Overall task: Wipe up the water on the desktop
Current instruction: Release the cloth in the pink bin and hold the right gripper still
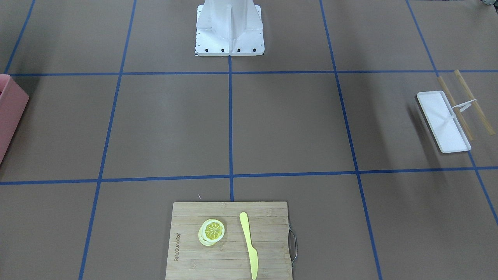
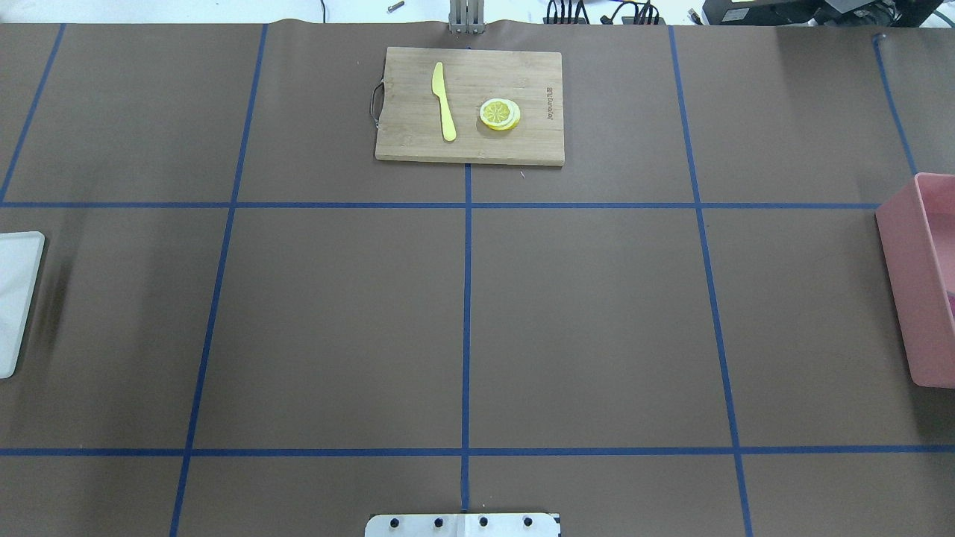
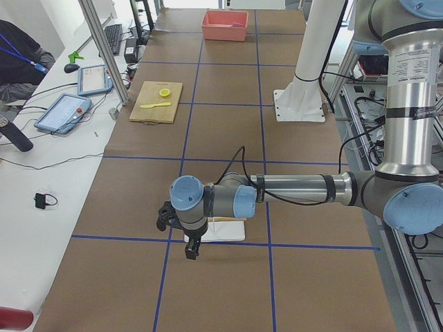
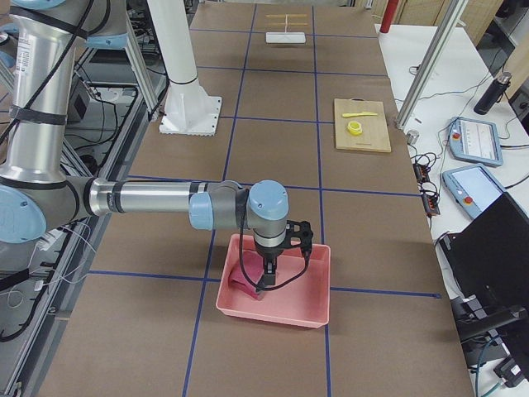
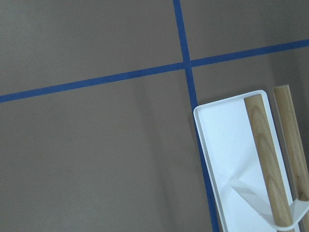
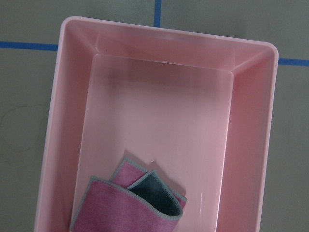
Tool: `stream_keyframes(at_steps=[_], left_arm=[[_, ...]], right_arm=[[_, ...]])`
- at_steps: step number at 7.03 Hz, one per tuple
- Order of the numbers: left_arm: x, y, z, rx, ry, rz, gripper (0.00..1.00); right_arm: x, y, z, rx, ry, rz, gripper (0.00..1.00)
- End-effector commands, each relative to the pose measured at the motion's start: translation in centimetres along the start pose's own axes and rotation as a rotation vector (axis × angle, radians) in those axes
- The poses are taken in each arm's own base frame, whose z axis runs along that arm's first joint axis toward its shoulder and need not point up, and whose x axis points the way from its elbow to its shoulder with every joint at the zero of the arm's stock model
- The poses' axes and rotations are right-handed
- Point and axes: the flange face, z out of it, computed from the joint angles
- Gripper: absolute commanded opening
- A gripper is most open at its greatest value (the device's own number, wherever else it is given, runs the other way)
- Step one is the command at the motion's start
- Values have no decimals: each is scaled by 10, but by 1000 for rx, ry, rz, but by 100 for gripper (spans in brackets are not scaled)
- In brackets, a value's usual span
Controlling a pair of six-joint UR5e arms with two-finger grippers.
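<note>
The desktop is brown with blue tape lines, and no water shows on it in any view. A folded pink cloth with a grey edge lies in a pink bin at the robot's right end. My right gripper hangs over that bin, just above the cloth; it is open. My left gripper hovers low beside a white tray at the left end, and it is open too. Neither wrist view shows fingers.
The white tray has two wooden sticks across it. A bamboo cutting board with a yellow knife and lemon slices sits at the far middle. The robot's white base stands centrally. A person sits by tablets.
</note>
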Motion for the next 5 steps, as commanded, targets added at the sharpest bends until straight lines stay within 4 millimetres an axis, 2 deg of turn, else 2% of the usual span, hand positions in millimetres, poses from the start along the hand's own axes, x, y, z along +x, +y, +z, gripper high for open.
stream_keyframes(at_steps=[1,5], left_arm=[[0,0,0,-1,0,-1,99],[0,-1,0,0,0,0,99]], right_arm=[[3,2,2,-4,2,4,100],[-1,0,-1,3,-3,-5,100]])
